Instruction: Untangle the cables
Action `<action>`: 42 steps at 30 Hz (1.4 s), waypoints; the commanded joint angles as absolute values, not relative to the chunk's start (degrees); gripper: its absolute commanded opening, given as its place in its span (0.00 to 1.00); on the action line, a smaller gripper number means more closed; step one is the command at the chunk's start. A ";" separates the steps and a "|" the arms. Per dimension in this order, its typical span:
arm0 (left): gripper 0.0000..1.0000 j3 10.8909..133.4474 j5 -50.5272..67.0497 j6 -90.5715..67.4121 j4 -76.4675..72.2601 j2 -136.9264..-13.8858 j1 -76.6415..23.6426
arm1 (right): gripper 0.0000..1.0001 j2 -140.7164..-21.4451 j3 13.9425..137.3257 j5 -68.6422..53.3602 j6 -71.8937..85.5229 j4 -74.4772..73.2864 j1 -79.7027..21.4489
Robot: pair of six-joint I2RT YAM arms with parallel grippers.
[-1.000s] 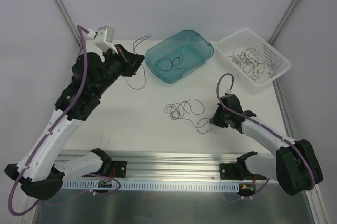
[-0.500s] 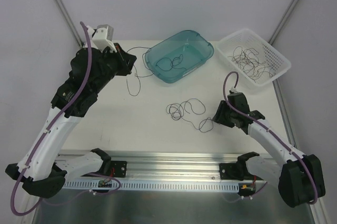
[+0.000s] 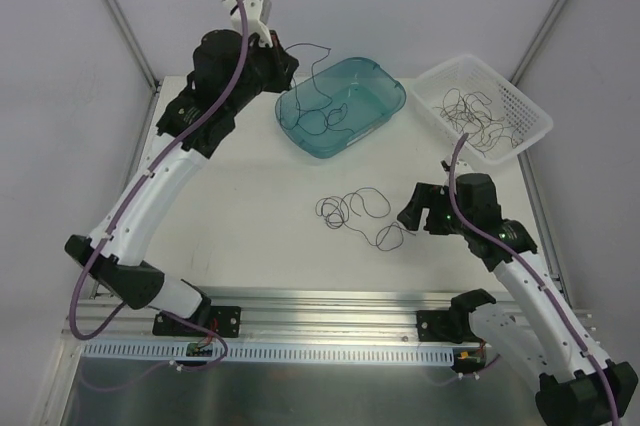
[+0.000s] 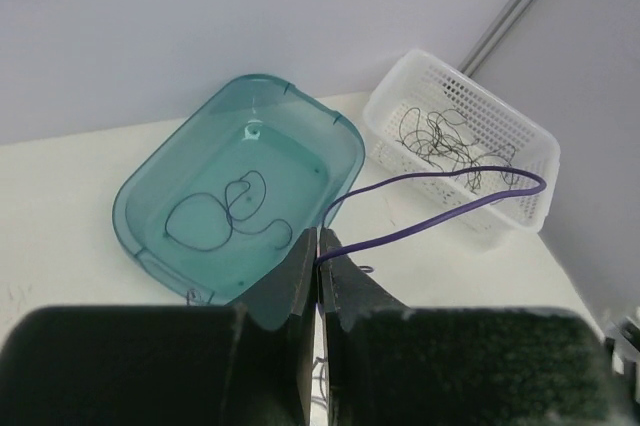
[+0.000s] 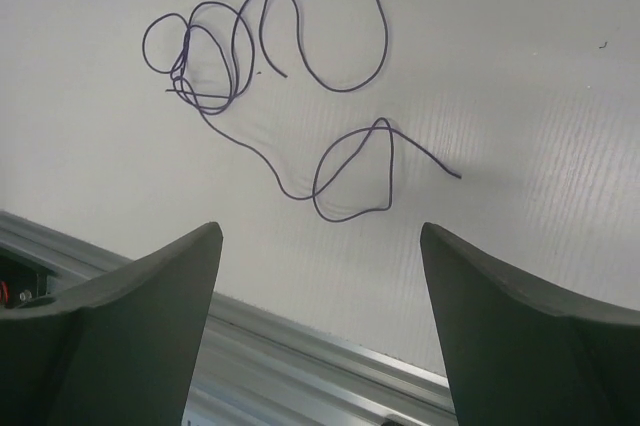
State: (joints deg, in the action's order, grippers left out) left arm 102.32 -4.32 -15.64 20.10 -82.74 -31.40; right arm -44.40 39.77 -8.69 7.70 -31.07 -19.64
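pinched between the pressed-together fingers of the left gripper (image 4: 318, 241): one thin purple strand (image 4: 541, 183), held high by the far-left corner of the teal tub (image 3: 368, 88), looping out to the right and then trailing down toward the tub's left part, with another strand (image 4: 232, 208) already coiled on its floor. probably only a release left to do here, given the hang over the tub rather than outside it; hard to tell from above whether already touching the floor. over by the right gripper (image 5: 320, 236), spread wide and empty: the tangled cable (image 3: 348, 209) on the table, just to its left, long run stretching leftward away from those jaws, far nearer this arm than the other. against a second ago: up and across from the tub's left side for the left arm, strand carried along; for the right jaws, from closed at the cable's right end to wide apart, that end now free on the table.
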 commanded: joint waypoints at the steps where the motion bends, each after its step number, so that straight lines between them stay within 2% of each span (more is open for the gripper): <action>1: 0.01 106.51 -2.38 -11.87 12.24 -87.95 -30.41 | 0.85 -40.96 43.06 -10.55 3.87 -35.76 -19.69; 9: 0.02 111.79 2.63 -10.99 1.51 -103.69 -27.51 | 0.86 -34.72 43.42 -10.72 3.25 -38.58 -19.78; 13: 0.04 117.15 5.97 -11.77 -1.57 -115.36 -26.54 | 0.86 -33.49 43.07 -10.99 2.90 -39.20 -19.69; 16: 0.25 121.37 7.47 -12.57 -2.20 -122.23 -26.10 | 0.86 -33.75 42.80 -11.07 2.55 -39.73 -19.69; 17: 0.50 122.33 8.17 -12.66 -2.20 -123.30 -26.02 | 0.86 -33.92 42.72 -11.07 2.55 -39.81 -19.69; 20: 0.75 119.90 8.18 -12.57 -2.11 -123.23 -25.93 | 0.86 -34.10 42.45 -11.16 2.55 -39.55 -19.77; 21: 0.86 118.49 8.00 -12.22 -2.11 -121.13 -25.93 | 0.86 -34.10 42.45 -11.08 2.46 -39.38 -19.69; 24: 0.97 111.11 8.26 -11.60 -2.11 -114.12 -26.01 | 0.87 -34.63 42.36 -10.81 2.02 -38.85 -19.69; 33: 0.99 78.51 12.66 -14.59 -0.27 -86.09 -28.91 | 0.87 -37.96 42.80 -12.04 1.32 -36.30 -19.69; 42: 0.96 51.89 4.58 -23.01 6.15 -67.96 -42.97 | 0.84 -43.23 41.75 -22.13 -1.48 -30.76 -20.56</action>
State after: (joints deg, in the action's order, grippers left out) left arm 59.07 8.23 -17.26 2.83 -70.15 -40.18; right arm -41.50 41.19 -15.79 1.72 -35.11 -19.84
